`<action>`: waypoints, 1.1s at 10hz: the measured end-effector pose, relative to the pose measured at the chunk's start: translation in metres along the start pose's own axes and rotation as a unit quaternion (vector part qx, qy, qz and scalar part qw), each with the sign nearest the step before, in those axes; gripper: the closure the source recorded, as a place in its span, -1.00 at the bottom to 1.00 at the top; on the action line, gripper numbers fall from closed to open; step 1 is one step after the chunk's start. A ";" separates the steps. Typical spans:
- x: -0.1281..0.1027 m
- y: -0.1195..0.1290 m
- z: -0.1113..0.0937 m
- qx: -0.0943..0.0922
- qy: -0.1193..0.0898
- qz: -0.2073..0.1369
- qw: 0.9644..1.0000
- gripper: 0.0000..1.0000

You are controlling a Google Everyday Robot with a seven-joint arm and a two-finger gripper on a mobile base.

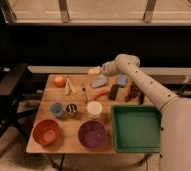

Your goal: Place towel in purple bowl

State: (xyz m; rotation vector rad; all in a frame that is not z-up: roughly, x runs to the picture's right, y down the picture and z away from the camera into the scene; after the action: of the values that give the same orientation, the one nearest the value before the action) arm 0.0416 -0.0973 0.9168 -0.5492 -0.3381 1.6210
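1. Two bowls stand on the near edge of the counter [41, 106]: an orange bowl [46, 132] at the left corner and the purple bowl [92, 134] to its right, near the middle. The purple bowl looks empty. Its place at the open front edge should, in my judgement, allow a drop from straight above.
2. Three cups form a row just behind the bowls: a blue cup [57, 109], a dark cup [71, 110] and a white cup [94, 108]. The white cup stands directly behind the purple bowl, so a carry from the back row would likely need to pass over it.
3. An orange fruit [59, 81] and some yellow pieces [70, 88] occupy the back left and play no part in the task.
4. I take the bluish-grey folded piece to be the towel [100, 81]. It lies flat in the back row, well apart from the purple bowl, with the white cup between them. It is not yet lifted.
5. From where I stand, the gripper [102, 69] hovers over the back edge of the counter, just behind the towel and apart from it. I cannot tell whether it is spread or closed. A pale yellow shape shows right at its end; whether that is its own fingers or something else cannot be confirmed.
6. A reddish item [102, 92], a black item [114, 91] and a blue block [122, 80] crowd the towel's right side. The arm [149, 87] reaches in above them.
7. A green tray [137, 108] fills the right front corner.
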 end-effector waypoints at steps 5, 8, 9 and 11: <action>0.009 -0.025 0.017 0.039 0.004 0.003 0.999 -0.60; 0.019 -0.055 0.029 0.051 0.011 0.031 0.998 -0.60; 0.021 -0.063 0.034 0.053 0.012 0.039 0.998 -0.60; 0.020 -0.075 0.042 0.053 0.011 0.053 0.997 -0.60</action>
State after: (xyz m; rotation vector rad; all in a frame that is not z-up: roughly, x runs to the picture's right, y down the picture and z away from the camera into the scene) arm 0.0810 -0.0634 0.9880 -0.5103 -0.2079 1.7231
